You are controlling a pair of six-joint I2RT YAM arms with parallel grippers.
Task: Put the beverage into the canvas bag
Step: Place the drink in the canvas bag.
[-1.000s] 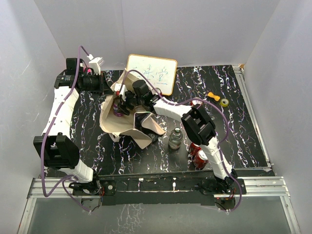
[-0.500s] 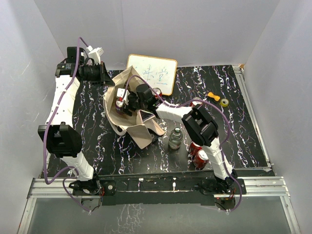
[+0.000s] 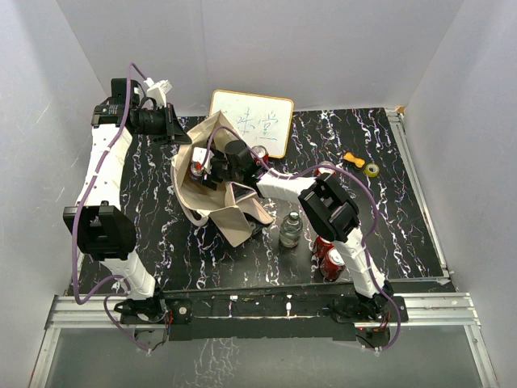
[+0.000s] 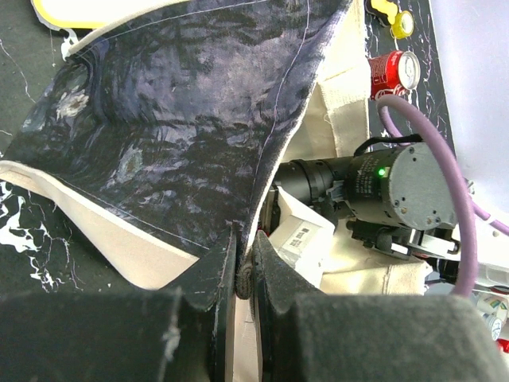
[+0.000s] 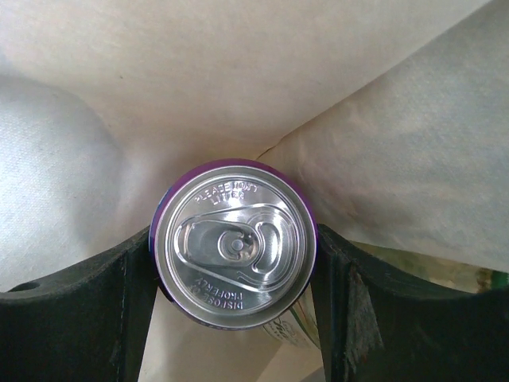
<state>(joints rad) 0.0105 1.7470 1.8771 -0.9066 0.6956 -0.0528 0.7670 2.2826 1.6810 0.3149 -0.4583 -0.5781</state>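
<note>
- The right fingers were closed around a purple can, one on each side of its body. The can stood upright with beige cloth all around it.
- From above, that can sat inside the mouth of the canvas bag, so the carry looked almost finished. I judged that lowering it, letting go and pulling the arm out were left.
- The left fingers were pinched nearly shut on the bag's rim, holding the mouth open at the far-left side.
- A water bottle and red cans stood on the tabletop outside the bag.
- Compared with a second earlier, the left arm had drawn the rim up and toward the back wall. The bag stood taller and less splayed, and the right wrist had followed it slightly. Over the last half second almost nothing had shifted.
</note>
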